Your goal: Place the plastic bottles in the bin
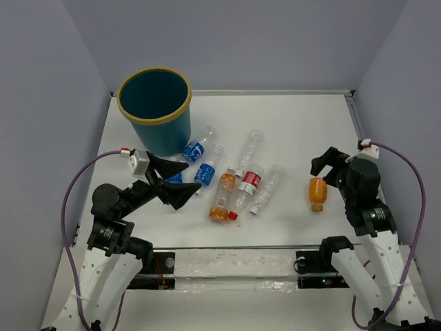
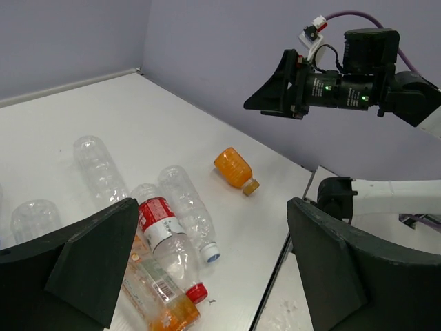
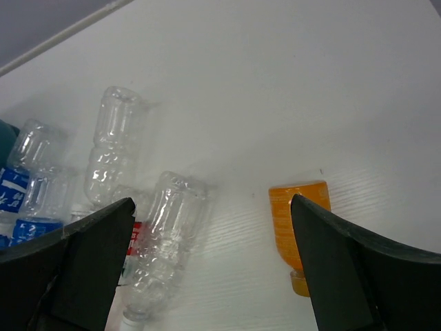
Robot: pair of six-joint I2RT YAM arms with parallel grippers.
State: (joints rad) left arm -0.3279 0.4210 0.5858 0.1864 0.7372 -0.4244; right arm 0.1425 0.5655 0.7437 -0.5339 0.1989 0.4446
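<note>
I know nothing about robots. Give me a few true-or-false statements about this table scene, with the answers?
1. The bin stands upright at the table's far left corner. True.
2. The right fingers are clamped on the lone orange bottle. False: they are open, and it lies free on the table.
3. A red-labelled bottle lies in the middle cluster. True.
4. The left fingers are shut. False: they are spread wide.

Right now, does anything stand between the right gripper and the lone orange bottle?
Nothing visible does. The open right gripper hangs close by the orange bottle, which lies alone; the other bottles lie apart from it.
</note>
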